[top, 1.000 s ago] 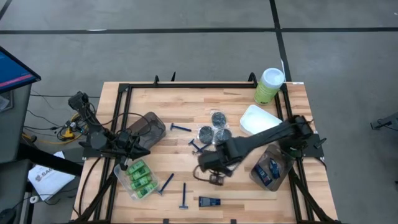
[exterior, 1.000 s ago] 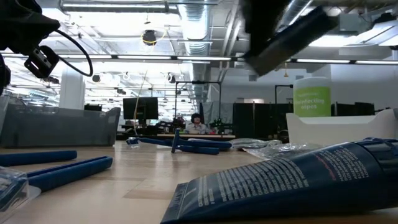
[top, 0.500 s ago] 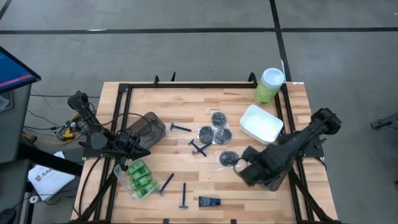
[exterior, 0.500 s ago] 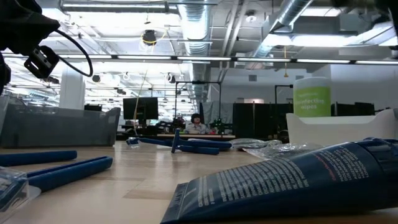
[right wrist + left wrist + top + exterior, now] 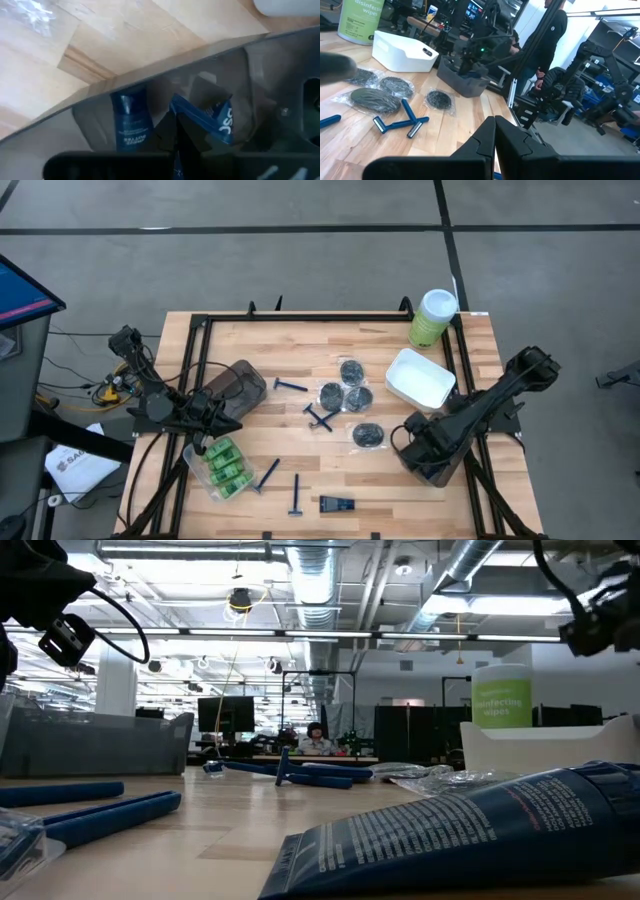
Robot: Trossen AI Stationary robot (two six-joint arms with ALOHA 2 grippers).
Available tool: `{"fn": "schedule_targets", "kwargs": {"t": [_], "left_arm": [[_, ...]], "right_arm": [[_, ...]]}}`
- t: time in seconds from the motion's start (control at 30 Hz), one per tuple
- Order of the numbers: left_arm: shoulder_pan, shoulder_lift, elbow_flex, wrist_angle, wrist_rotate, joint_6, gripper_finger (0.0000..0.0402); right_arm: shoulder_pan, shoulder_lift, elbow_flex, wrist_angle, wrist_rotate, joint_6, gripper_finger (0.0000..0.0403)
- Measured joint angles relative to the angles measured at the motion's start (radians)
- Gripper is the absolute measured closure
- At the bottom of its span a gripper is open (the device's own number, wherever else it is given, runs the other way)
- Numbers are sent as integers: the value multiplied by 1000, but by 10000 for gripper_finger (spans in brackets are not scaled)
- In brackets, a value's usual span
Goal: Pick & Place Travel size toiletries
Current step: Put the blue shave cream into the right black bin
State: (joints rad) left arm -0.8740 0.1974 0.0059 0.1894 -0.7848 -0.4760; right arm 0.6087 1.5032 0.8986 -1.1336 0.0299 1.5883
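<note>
Travel size toiletries lie about the table: dark flat tins (image 5: 351, 370) (image 5: 367, 435), blue-handled razors (image 5: 291, 386) (image 5: 267, 474), a dark-blue tube (image 5: 337, 504). Green mini bottles (image 5: 226, 465) fill a clear tub. My right gripper (image 5: 425, 452) points down, shut, into a smoky tub (image 5: 447, 470) near the right edge. That tub holds blue tubes (image 5: 129, 125), and one tilted tube (image 5: 205, 117) lies right by the shut fingertips (image 5: 175, 127). My left gripper (image 5: 236, 423) waits level and shut (image 5: 495, 132) at the table's left. My right gripper stands shut among the tubes in the smoky tub. Its own fingers hide the tips, and I cannot tell whether it touches the tilted blue tube (image 5: 186, 111).
A white tub (image 5: 420, 378) and a tall pale-green canister (image 5: 432, 317) stand at the far right. A second smoky tub (image 5: 238, 385) sits by my left gripper. The black frame rails (image 5: 200, 340) run along the table's edges. In the left wrist view, a person (image 5: 555, 30) stands beyond the table.
My right gripper has swung from the table's middle toward the right edge, sunk over the smoky tub and rolled about its own axis. It has stayed shut. The dark tin that the arm covered now shows on the table.
</note>
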Motion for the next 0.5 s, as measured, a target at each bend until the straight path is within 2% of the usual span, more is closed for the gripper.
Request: {"fn": "schedule_targets", "kwargs": {"t": [0.3,0.4,0.5], "left_arm": [[0,1,0,2,1,0,400],[0,1,0,3,1,0,400],[0,1,0,4,1,0,400]], "right_arm": [[0,0,-36,8,-3,-15,399],[-3,0,-22,16,-6,-67,372],[-11,0,12,12,-7,-124,320]]}}
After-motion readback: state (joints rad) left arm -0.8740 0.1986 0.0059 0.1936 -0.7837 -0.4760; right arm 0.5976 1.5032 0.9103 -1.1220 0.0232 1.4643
